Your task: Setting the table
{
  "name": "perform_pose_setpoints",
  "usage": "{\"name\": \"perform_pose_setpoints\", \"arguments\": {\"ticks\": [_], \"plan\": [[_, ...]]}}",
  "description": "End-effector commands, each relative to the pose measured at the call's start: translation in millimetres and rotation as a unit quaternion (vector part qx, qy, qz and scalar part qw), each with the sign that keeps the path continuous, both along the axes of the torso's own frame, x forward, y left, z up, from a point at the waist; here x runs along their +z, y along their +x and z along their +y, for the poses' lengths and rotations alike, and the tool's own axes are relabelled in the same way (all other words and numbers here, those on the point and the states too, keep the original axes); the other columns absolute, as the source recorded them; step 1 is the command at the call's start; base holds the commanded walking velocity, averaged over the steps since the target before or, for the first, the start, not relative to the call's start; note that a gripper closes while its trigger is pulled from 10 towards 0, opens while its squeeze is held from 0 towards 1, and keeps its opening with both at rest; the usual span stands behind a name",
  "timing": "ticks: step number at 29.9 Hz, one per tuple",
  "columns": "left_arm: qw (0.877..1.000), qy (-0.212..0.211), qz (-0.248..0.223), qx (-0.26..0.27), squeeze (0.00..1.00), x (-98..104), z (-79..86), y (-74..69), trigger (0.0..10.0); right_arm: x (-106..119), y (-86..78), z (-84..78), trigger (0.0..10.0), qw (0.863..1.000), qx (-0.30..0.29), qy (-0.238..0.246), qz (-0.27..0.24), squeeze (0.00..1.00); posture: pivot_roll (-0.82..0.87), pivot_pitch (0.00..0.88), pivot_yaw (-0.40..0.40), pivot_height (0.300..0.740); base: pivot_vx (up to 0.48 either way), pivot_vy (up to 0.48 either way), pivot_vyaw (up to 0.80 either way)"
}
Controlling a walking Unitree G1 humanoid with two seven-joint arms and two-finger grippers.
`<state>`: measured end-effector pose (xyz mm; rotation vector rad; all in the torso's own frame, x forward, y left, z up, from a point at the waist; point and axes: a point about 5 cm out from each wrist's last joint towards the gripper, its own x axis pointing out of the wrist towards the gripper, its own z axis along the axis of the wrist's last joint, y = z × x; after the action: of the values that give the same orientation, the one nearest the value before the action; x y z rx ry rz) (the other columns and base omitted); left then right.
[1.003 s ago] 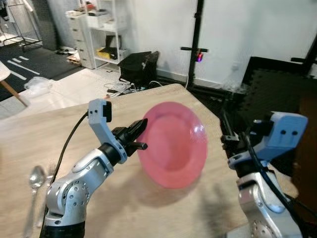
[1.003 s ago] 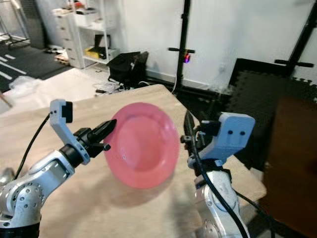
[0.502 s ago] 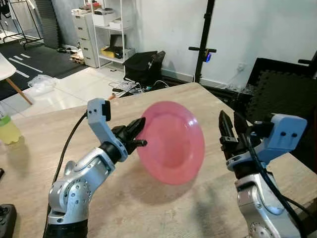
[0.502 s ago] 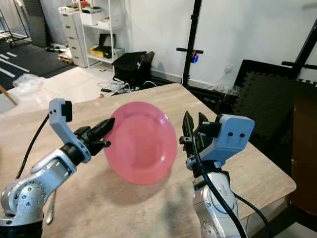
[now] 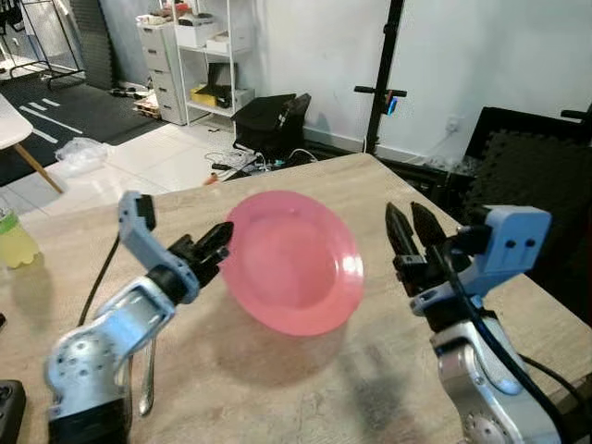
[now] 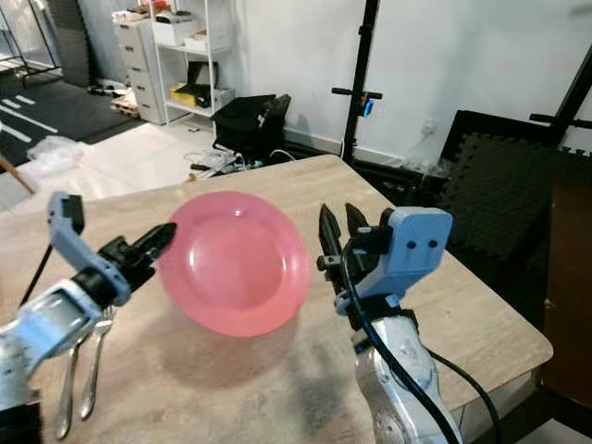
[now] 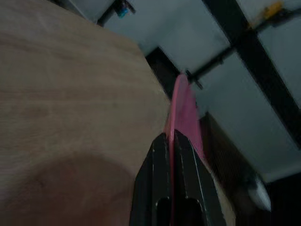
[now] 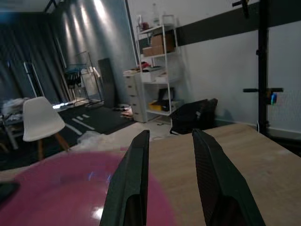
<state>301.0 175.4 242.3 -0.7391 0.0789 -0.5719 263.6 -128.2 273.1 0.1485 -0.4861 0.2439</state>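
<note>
**Pink plate carried over the table by its rim**

The left gripper (image 5: 218,242) is pinching the near rim of the round pink plastic plate (image 5: 291,261), its two black fingers (image 7: 181,176) pressed together on either side of the thin edge. Gripping at the rim, I judge, is what is leaving the plate tilted, its hollow face turned toward the camera, while it is hanging above the light wooden table (image 5: 388,199) rather than resting on it; a soft shadow is lying on the wood beneath. The right gripper (image 6: 339,225) is hovering just beside the plate's opposite edge with its fingers spread apart and holding nothing, probably waiting to steady the plate or take it over.

On the table near the left arm, a metal spoon and fork (image 6: 81,370) are lying side by side, suggesting the place setting is being built there. A bottle of yellow-green drink (image 5: 13,242) is standing at the table's far left edge.

The left wrist view is showing the plate edge-on, a thin pink line running out from between the closed fingers, which confirms the grip. The right wrist view is showing the gap between its own fingers, the plate's face low beneath them, and a white chair (image 8: 41,118) and white shelving (image 8: 157,70) across the room.
</note>
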Motion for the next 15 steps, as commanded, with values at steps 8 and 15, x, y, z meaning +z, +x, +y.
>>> {"name": "perform_pose_setpoints", "arguments": {"ticks": [8, 15], "plan": [[1.0, 0.016, -0.013, 0.0, 0.0, 4.8, 6.0, -10.1, 10.0, -1.5, 9.8, -1.1, 10.0, 1.0, -0.007, 0.016, 0.014, 0.23, 0.07, 0.077, 0.065, 0.74, 0.0, 0.0, 0.8], [1.0, 0.014, -0.009, -0.014, 0.0, 6.0, 2.0, -6.3, 10.0, -2.1, 13.2, -6.4, 10.0, 0.999, -0.032, 0.02, 0.018, 0.2, 0.07, 0.074, 0.076, 0.74, 0.0, 0.0, 0.8]]}}
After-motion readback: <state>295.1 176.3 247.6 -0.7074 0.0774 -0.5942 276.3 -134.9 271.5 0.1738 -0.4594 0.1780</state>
